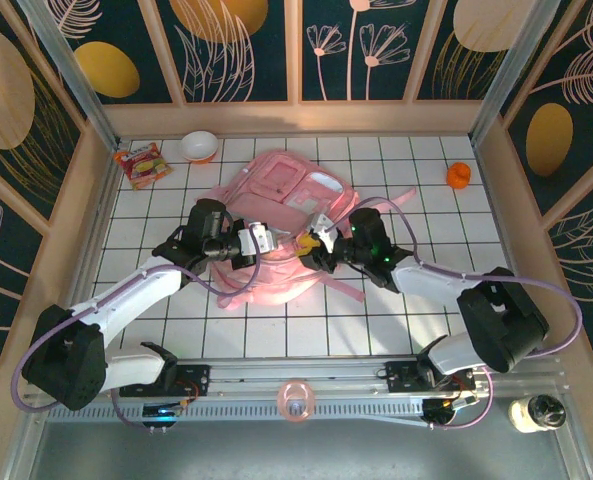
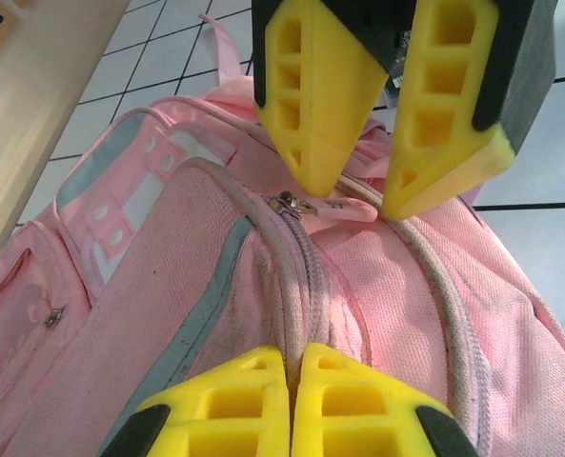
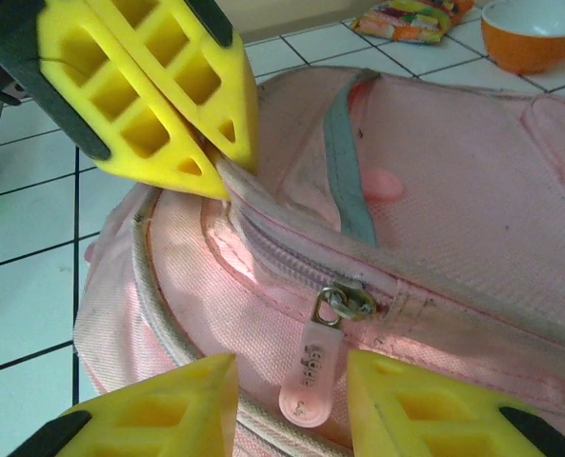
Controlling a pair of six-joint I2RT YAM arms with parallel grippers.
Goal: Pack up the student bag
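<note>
The student bag [image 1: 276, 210], a large soft pink backpack, lies flat in the middle of the white tiled table [image 1: 436, 290], straight ahead of both arms, whose grippers meet over the end of the bag nearest their bases. Your left gripper [image 2: 292, 360] is fully closed, its yellow fingertips pinching a raised ridge of pink fabric on the zip track [image 2: 298, 276]. Your right gripper [image 3: 290, 357] stands partly open and holds nothing. In the right wrist view its two fingers sit either side of the pale pink pull tab [image 3: 309, 373], which hangs from the metal slider [image 3: 344, 303] and points back toward that gripper, and a gap shows on each side of the tab. This is the relation that matters. The tab lies directly between the right jaws, with its long axis running along the line of approach, so the jaws would meet on its narrow edges. From the slider the zip track curves up and to the left in that view, ending at the left gripper's pinch close by, so the two grippers sit near each other on the same seam, the left one on the left in the overhead view. The right arm is clearly the one placed to take the tab. You would likely need to close on it and then draw it along the track while the left hold keeps the fabric taut. It is not clear from these views which stretch of the zip is open
</note>
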